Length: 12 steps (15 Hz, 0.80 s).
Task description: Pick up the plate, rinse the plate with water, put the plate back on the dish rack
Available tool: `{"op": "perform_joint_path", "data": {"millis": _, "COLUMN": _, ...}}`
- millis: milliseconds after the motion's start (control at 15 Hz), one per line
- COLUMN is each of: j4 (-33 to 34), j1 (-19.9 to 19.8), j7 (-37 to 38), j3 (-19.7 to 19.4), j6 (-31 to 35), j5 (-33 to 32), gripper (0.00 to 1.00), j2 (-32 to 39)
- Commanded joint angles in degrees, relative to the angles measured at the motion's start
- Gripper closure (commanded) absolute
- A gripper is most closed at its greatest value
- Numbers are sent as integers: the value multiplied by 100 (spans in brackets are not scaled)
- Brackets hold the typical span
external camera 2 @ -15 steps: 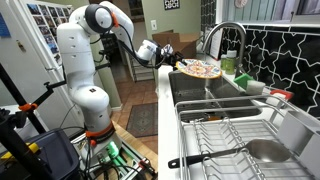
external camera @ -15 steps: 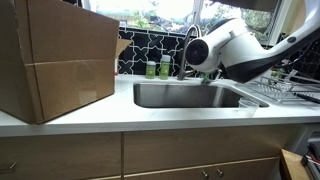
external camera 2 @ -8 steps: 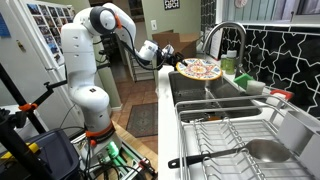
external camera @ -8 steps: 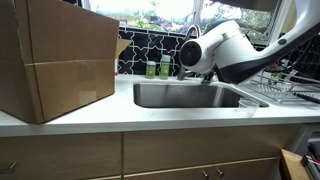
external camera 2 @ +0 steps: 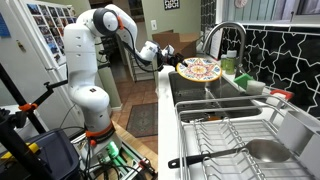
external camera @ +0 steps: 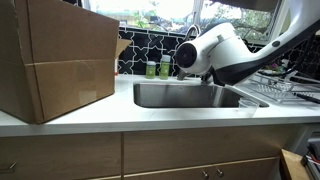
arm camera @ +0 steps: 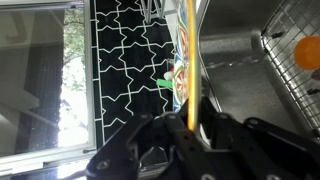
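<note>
The claw [arm camera: 192,122] pinches the plate [external camera 2: 200,69] by its rim above the sink [external camera 2: 182,92]. The plate is likely rigid, breakable, and slippery when wet.

Exterior views frontal and lengthwise on the sink [external camera: 180,95]; wrist close.

End effector [external camera 2: 173,62] gripping plate [external camera 2: 200,69] over sink [external camera 2: 188,92], dish rack [external camera 2: 228,135] in foreground

plate [external camera 2: 200,69] now tilted up more steeply, its face showing, arm [external camera: 215,52] shifted leftward in an exterior view
</note>
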Motion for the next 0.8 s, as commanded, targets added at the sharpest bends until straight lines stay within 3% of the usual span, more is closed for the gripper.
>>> {"op": "perform_joint_path", "data": {"millis": 0, "j4": 130, "j1": 54, "j7": 257, "j3": -31, "j6": -198, "j5": 68, "gripper": 97, "j2": 75}}
{"op": "perform_joint_path", "data": {"millis": 733, "j4": 242, "j1": 44, "j7": 723, "j3": -75, "j6": -356, "j5": 83, "gripper": 97, "j2": 259}}
